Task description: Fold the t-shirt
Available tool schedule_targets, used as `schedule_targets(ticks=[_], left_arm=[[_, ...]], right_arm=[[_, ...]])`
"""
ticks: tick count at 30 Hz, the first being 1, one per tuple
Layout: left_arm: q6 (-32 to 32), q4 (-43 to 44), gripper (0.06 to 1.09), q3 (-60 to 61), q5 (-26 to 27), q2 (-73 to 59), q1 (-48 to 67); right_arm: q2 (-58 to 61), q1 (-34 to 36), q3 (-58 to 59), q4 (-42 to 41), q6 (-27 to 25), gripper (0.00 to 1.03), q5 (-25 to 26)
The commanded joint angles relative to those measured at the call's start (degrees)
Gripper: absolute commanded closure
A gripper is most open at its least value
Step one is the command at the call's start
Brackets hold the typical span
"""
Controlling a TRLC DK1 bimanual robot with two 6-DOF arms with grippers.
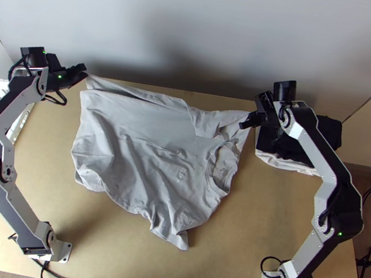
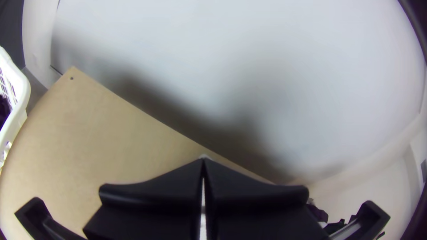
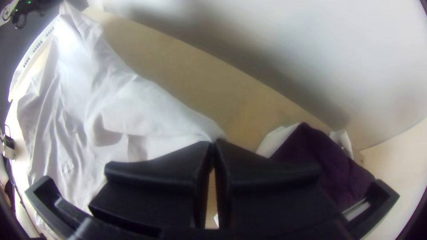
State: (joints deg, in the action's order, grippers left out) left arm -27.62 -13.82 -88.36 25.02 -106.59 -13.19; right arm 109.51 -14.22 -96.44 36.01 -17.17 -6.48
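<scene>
T-shirt (image 1: pixel 145 149): chest print (image 1: pixel 181 175), neck print (image 1: pixel 220 173) | left gripper (image 1: pixel 85 72): pinched shut on hem-end corner | right gripper (image 1: pixel 242 126): likewise, neck-end edge

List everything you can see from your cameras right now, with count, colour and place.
t-shirt: 1, light grey, spread with wrinkles mid-table, collar toward the right
dark cloth: 1, black to dark purple, far right of table
pale cloth: at least 1, whitish, under the dark cloth
basket: 1, white, off the table's left side
table: 1, light wood, under the t-shirt
wall: pale grey, behind the table
cables: several, black, along the near edge
arms: 2, silver-grey and black, bases near left and near right
left end effector: 1, black, shut on the shirt's far-left corner
right end effector: 1, black, shut on its far-right corner
</scene>
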Motion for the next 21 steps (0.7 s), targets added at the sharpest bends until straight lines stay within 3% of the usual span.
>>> schedule_targets(ticks=[1, 21], left_arm=[[0.1, 2.7, 1.05, 3.3, 2.1, 3.4, 0.4], [-0.6, 3.3, 1.05, 6.6, 8.3, 11.0, 0.8]], right_arm=[[-2.6, -0.5, 0.8, 0.0, -0.4, 1.0, -0.1], [-10.9, -2.4, 4.2, 0.9, 0.0, 1.0, -0.2]])
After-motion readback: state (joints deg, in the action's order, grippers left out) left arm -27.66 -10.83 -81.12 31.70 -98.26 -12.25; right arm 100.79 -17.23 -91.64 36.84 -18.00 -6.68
